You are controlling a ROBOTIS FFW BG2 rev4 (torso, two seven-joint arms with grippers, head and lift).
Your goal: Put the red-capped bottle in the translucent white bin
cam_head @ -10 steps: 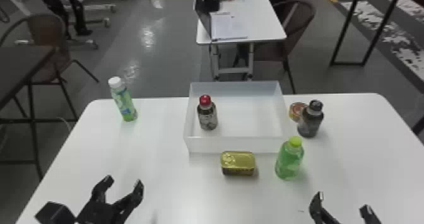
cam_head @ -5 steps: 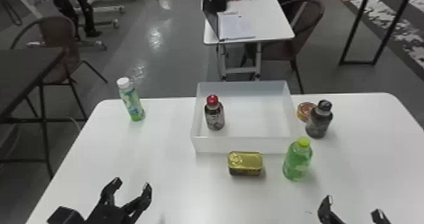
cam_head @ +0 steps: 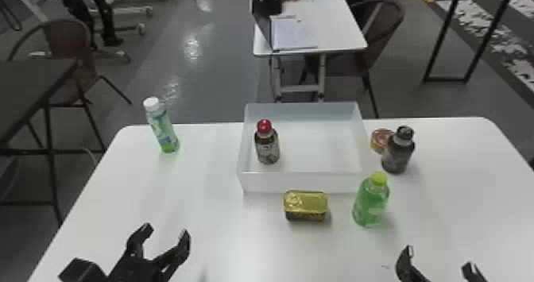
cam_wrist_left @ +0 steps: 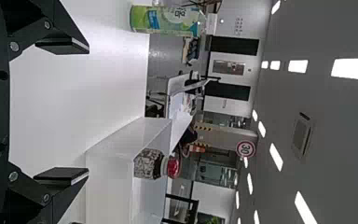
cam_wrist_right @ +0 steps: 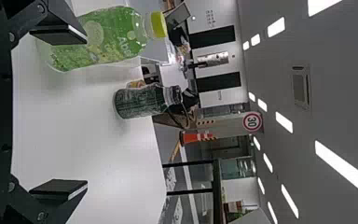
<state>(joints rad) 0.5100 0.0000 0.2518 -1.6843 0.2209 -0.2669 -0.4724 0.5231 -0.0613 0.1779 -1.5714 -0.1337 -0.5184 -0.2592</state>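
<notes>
You are seeing one red-capped bottle (cam_head: pixel 267 147) standing inside one translucent white bin (cam_head: pixel 304 182), at the head view's centre. Your two grippers, left (cam_head: pixel 166 230) at lower left and right (cam_head: pixel 440 257) at lower right, are holding their jaws spread. Three other bottles are standing outside: one white-capped (cam_head: pixel 163 127), two rightward.

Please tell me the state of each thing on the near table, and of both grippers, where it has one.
Translucent white plastic bin: open-topped
Dark red-capped bottle: closed, upright
Pale-green white-capped bottle: closed, upright
Green yellow-capped bottle: closed, upright
Dark black-capped bottle: closed, upright
Gold rectangular metal tin: closed, flat
Round reddish-gold tin: flat, partly hidden
Left gripper: jaws open, empty
Right gripper: jaws open, empty
</notes>
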